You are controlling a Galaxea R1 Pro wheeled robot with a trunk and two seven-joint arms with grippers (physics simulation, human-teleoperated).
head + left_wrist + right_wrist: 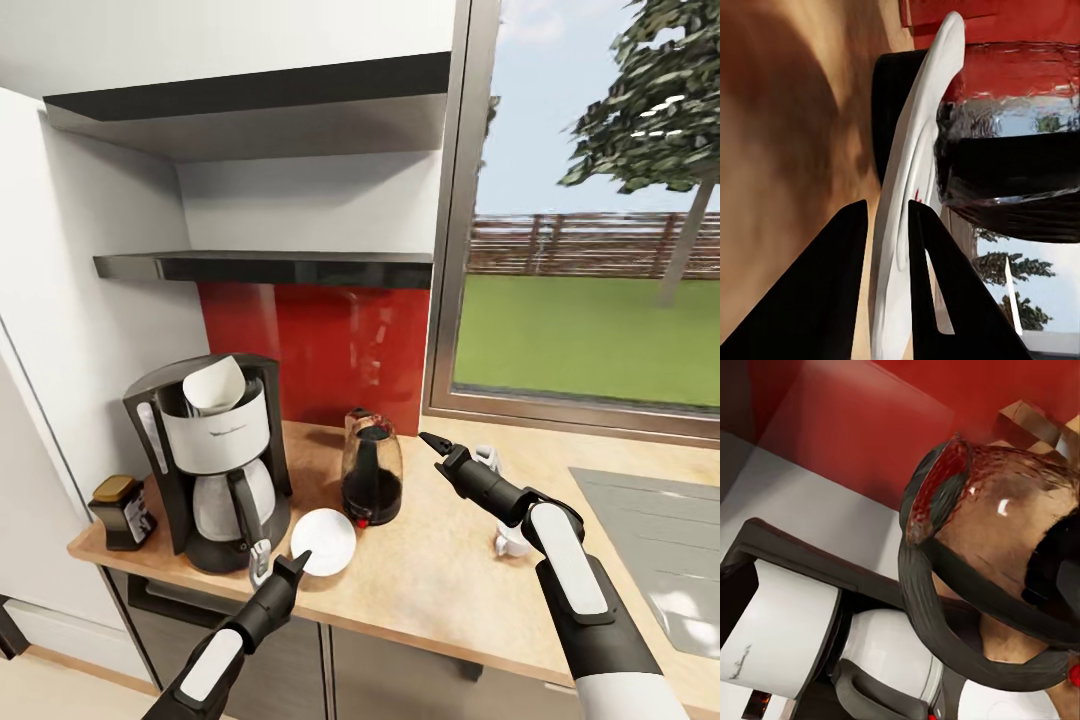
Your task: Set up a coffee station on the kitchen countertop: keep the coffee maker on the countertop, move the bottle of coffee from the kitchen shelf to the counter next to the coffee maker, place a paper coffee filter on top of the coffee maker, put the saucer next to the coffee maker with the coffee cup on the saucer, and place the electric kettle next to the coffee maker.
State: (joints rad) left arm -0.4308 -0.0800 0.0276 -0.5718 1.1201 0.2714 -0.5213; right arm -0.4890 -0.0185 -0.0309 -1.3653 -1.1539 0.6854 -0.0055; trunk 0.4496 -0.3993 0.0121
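Coffee maker (214,470): faint dark script on white front housing, too blurred to read. No other legible text.

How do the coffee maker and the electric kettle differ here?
The coffee maker is taller, black with a white front housing and a white paper filter on top; the electric kettle is shorter, dark tinted glass with nothing on top. The coffee maker's carafe is clear; the kettle's body is dark. Both stand upright on the countertop.
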